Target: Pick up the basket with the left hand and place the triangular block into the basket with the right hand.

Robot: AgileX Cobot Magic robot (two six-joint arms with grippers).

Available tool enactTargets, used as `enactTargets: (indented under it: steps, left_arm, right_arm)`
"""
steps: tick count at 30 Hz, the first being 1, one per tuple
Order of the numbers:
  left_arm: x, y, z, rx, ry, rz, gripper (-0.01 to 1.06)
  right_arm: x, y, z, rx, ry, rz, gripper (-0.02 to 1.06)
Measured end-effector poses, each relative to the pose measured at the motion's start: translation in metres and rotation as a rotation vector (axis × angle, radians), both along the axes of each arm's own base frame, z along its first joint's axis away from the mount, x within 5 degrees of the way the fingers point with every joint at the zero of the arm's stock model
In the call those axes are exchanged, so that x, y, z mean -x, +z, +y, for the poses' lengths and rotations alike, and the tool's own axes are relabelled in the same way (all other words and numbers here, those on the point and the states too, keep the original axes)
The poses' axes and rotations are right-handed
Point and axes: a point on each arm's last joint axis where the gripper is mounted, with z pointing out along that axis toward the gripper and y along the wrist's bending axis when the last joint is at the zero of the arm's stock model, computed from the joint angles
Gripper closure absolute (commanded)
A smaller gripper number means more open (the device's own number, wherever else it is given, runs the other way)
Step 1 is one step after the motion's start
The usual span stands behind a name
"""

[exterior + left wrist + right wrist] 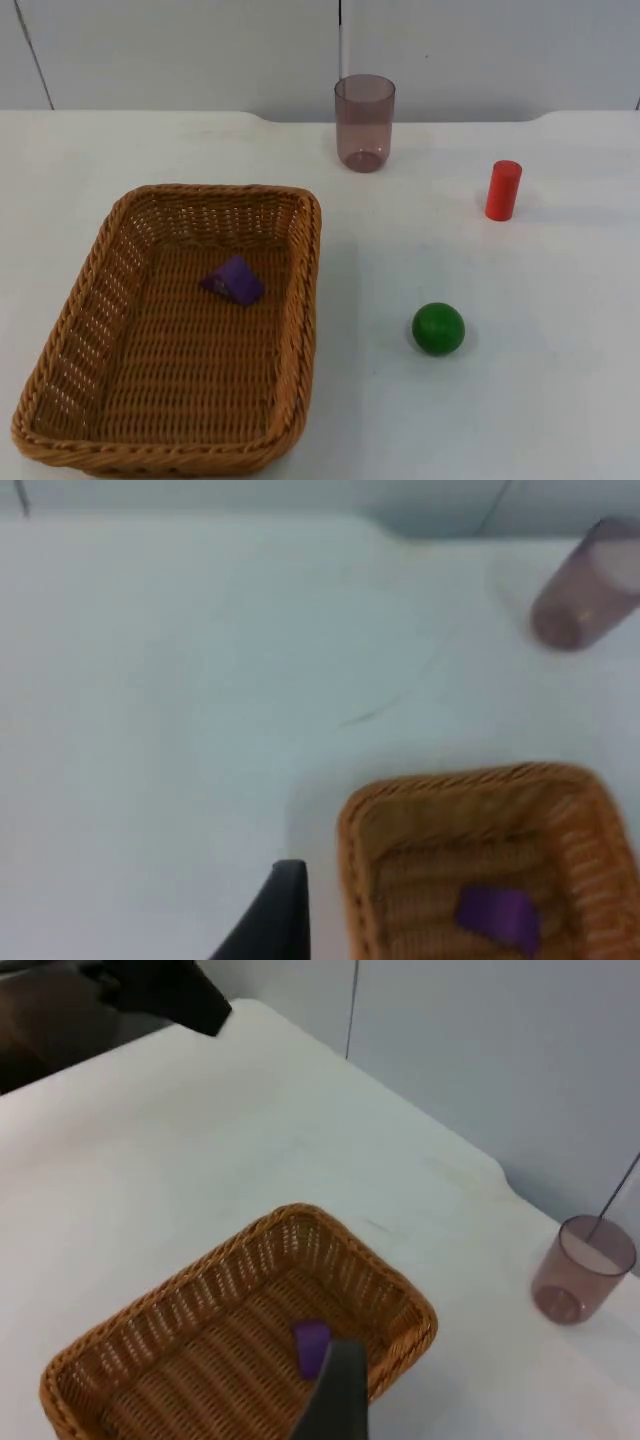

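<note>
Wicker basket (pixel 60 400) rests on the white table (pixel 560 400); purple triangular block (pixel 233 279) lies inside it, so placing looks done | left gripper (pixel 262 930) beside the rim, right gripper (pixel 335 1400) above; jaw opening cannot be told

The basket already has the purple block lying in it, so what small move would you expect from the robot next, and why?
Probably nothing more than drawing both arms back to rest. The purple block already lies on the floor of the basket, and the basket sits flat on the table. The left gripper hangs beside the basket's rim without touching it, and the right gripper hangs above the basket holding nothing.
</note>
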Motion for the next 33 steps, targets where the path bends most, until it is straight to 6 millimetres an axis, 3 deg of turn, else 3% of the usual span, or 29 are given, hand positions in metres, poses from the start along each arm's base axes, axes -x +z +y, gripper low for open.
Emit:
enactTargets:
  steps: [2,3,8,10,15,23,28,33]
  left_arm:
    - [0.022,0.014,-0.012,-0.015,-0.031,-0.066,0.00]
    - [0.022,0.014,-0.012,-0.015,-0.031,-0.066,0.00]
    - [0.079,0.026,-0.034,-0.019,-0.097,-0.192,0.00]
    - [0.088,0.026,-0.035,-0.019,-0.103,-0.207,0.00]
    - [0.133,0.013,-0.033,-0.021,-0.101,-0.255,0.00]
    - [0.177,0.002,-0.031,-0.013,-0.090,-0.332,0.00]
    - [0.210,0.002,-0.029,-0.010,-0.077,-0.416,0.00]
    - [0.231,0.004,-0.025,-0.027,-0.056,-0.449,0.00]
  right_arm:
    - [0.006,0.003,-0.006,-0.026,0.007,-0.023,0.32]
    - [0.006,0.003,-0.006,-0.026,0.007,-0.023,0.32]
    - [0.030,0.002,-0.035,-0.088,0.022,-0.074,0.32]
    - [0.035,-0.001,-0.041,-0.094,0.024,-0.079,0.32]
    - [0.058,-0.015,-0.069,-0.130,0.019,-0.086,0.32]
    - [0.084,-0.038,-0.102,-0.174,0.015,-0.103,0.32]
    - [0.102,-0.066,-0.125,-0.199,0.000,-0.091,0.32]
    - [0.115,-0.085,-0.145,-0.208,-0.038,-0.054,0.32]
